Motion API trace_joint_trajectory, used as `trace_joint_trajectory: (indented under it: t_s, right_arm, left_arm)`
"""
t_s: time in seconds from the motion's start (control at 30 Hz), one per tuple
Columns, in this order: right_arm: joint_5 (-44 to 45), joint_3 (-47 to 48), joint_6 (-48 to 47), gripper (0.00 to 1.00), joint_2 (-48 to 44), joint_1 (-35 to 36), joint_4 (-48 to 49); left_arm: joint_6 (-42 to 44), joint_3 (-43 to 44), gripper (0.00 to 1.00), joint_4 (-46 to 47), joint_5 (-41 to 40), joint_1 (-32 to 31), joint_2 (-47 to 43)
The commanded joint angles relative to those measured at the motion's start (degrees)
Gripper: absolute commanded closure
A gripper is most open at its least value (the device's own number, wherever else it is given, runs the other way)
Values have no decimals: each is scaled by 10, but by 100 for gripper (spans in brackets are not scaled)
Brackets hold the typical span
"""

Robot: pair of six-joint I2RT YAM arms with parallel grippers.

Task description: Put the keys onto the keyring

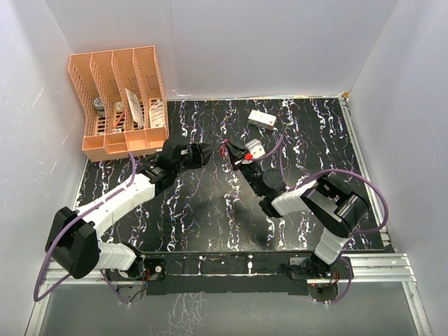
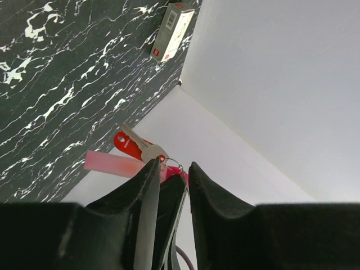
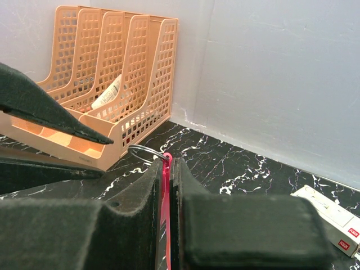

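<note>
Above the table, in mid-air: steady the keyring, move gently near the keys

Both arms meet over the middle of the marbled surface, tips nearly touching. The right gripper has its jaws pressed together on a pink strip and so holds the keyring. The thin metal loop stands just past its tips, and the part that shows in that wrist view is bare. The left gripper faces it from the other side. Its jaws stand only a narrow slit apart, and they grip nothing. In the left wrist view the red-headed key and the pale metal key lie side by side just beyond those tips, beside a bit of ring and a pale pink tag. Whether either key is already threaded is unclear.

The step looks like opening the empty left jaws near the ring. The right arm should act as a firm, unmoving vice with the loop presented outward. The left arm should move in small amounts and keep clear of the wire rather than push against it. Loosening the left jaws too far risks dropping the keys, and too hard a twist could drag the strip out of the right pinch. The white box and the orange file rack sit well apart at the back.
</note>
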Motion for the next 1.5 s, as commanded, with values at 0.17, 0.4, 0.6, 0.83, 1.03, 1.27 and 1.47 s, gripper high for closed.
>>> trace_joint_trajectory:
  t_s: [0.17, 0.4, 0.6, 0.83, 1.03, 1.27, 1.47]
  right_arm:
    - [0, 13, 3, 100, -22, -1, 206]
    - [1, 13, 2, 100, -20, -2, 206]
    - [2, 14, 2, 100, -19, -2, 206]
    - [5, 13, 0, 100, -19, -3, 206]
    - [7, 14, -1, 100, -18, -3, 206]
    - [6, 13, -1, 100, -18, -4, 206]
    - [7, 10, -4, 100, -20, -4, 206]
  left_arm:
    - [44, 24, 71, 76, -17, 9, 16]
    - [66, 33, 75, 110, 23, 11, 28]
    - [67, 29, 76, 113, 60, 11, 28]
    - [71, 15, 76, 84, 75, 11, 23]
    - [75, -4, 67, 53, 58, 10, 1]
    - [128, -4, 62, 37, 27, 11, -6]
    - [317, -29, 60, 93, -93, 13, -53]
